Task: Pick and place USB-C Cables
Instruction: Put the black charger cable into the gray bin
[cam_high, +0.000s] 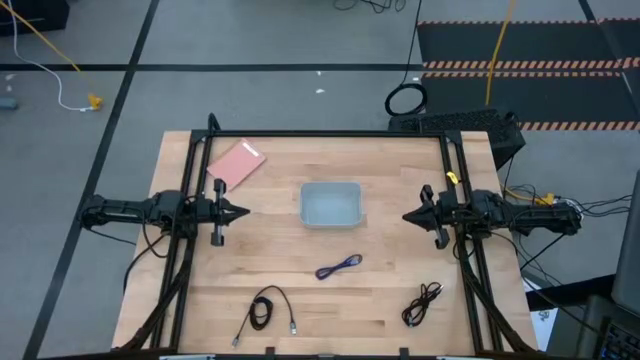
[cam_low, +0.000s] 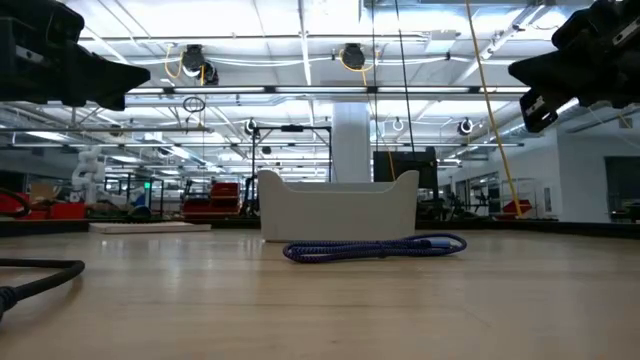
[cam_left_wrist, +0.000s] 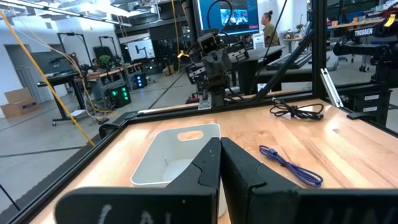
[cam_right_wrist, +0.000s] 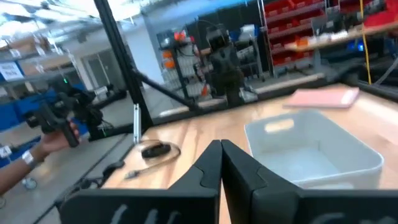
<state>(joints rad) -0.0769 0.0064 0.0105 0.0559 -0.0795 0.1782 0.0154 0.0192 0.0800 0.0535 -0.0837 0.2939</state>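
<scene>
Three cables lie flat on the table's near half: a purple-blue one (cam_high: 339, 266) in the middle, also in the low view (cam_low: 375, 247) and left wrist view (cam_left_wrist: 290, 167); a black one with silver plugs (cam_high: 267, 311) at near left; a dark brownish-black one (cam_high: 423, 302) at near right. My left gripper (cam_high: 244, 211) is shut and empty, held above the table's left side. My right gripper (cam_high: 408, 216) is shut and empty above the right side. Both point toward the white bin (cam_high: 330, 204).
The white bin stands at the table's middle, open side up, between the two grippers. A flat pink pad (cam_high: 237, 164) lies at the far left. A thick black cable ring (cam_high: 406, 100) lies on the floor beyond the table. Black frame rails (cam_high: 190, 180) run along both sides.
</scene>
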